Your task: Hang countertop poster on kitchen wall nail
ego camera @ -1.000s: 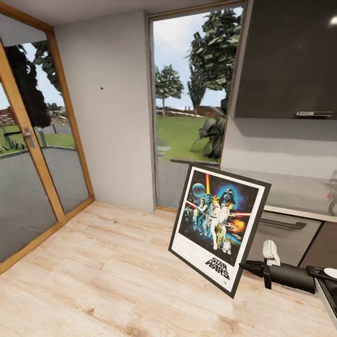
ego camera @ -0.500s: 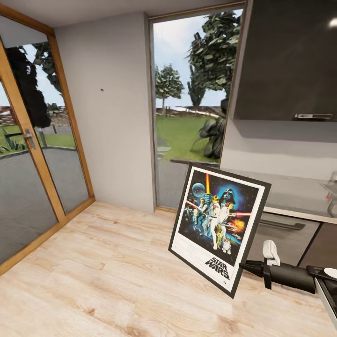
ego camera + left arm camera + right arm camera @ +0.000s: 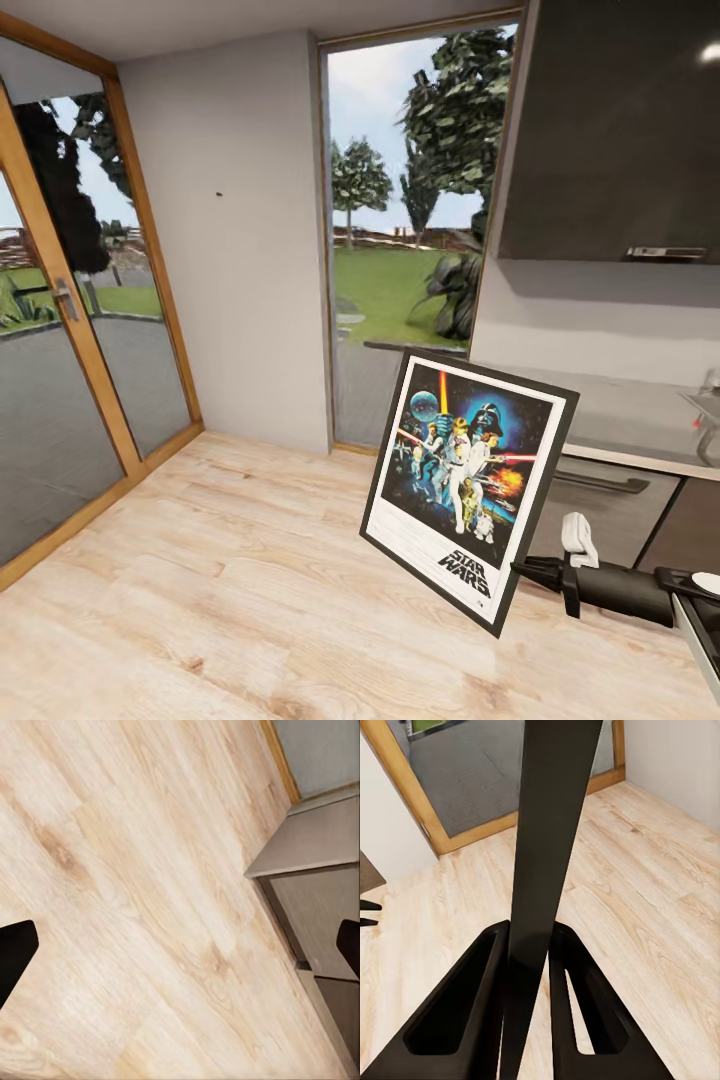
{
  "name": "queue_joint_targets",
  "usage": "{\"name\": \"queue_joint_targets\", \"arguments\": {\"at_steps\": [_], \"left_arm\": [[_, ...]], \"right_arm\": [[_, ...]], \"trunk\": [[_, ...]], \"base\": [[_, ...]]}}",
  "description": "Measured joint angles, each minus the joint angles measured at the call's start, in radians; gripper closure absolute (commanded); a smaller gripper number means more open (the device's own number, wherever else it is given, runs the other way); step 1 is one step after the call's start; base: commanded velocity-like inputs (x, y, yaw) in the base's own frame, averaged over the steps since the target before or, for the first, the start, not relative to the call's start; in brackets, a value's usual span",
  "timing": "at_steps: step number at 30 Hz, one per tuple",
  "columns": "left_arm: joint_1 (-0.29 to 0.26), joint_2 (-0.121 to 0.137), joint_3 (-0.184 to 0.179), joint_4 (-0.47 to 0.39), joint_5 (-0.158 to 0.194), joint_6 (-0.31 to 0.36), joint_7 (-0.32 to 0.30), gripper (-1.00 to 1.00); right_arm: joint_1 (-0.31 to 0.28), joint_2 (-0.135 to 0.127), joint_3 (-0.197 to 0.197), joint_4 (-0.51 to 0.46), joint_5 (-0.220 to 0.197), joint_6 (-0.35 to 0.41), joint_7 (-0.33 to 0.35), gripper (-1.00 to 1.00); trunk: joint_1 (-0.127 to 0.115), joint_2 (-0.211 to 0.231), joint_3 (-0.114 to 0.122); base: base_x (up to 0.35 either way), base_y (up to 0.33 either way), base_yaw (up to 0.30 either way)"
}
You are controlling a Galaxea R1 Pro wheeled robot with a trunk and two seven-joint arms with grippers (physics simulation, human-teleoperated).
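Gripping black-framed, white-bordered Star Wars poster (image 3: 468, 489) by right side edge: right gripper (image 3: 522, 571); left gripper (image 3: 180, 945) fingers apart.

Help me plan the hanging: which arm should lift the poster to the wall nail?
Right. Its gripper already clamps the poster by its frame edge. The left gripper is open over the wooden floor, holding nothing.

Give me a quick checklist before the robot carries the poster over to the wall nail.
1. Right gripper clamped on the poster edge: ok.
2. Poster off the kitchen countertop: ok.
3. Nail visible on the grey wall: ok.
4. Poster hanging straight: not ok, tilted.
5. Left gripper free: ok, open over the floor.
6. Hook on the poster's back: cannot tell.
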Motion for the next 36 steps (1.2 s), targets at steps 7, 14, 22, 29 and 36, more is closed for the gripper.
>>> {"name": "queue_joint_targets", "arguments": {"at_steps": [7,14,22,29,36], "left_arm": [[-0.001,0.012,-0.002,-0.017,-0.001,0.008,0.003,-1.0],[-0.001,0.012,-0.001,-0.018,0.0,0.009,0.004,-1.0],[-0.001,0.012,-0.008,-0.018,0.0,0.009,0.004,-1.0],[-0.001,0.012,-0.009,-0.017,0.001,0.009,0.004,-1.0],[-0.001,0.013,-0.01,-0.017,0.001,0.009,0.004,-1.0]], "right_arm": [[0.0,0.0,0.0,0.0,0.0,0.0,0.0,1.0],[0.0,0.0,0.0,0.0,0.0,0.0,0.0,1.0],[0.0,0.0,0.0,0.0,0.0,0.0,0.0,1.0],[0.0,0.0,0.0,0.0,0.0,0.0,0.0,1.0],[0.0,0.0,0.0,0.0,0.0,0.0,-0.001,1.0]], "trunk": [[-0.027,0.049,0.022],[-0.054,0.098,0.044],[-0.084,0.154,0.069],[-0.088,0.161,0.072],[-0.088,0.161,0.072]], "base": [[0.0,0.0,0.0],[0.0,0.0,0.0],[0.0,0.0,0.0],[0.0,0.0,0.0],[0.0,0.0,0.0]]}}
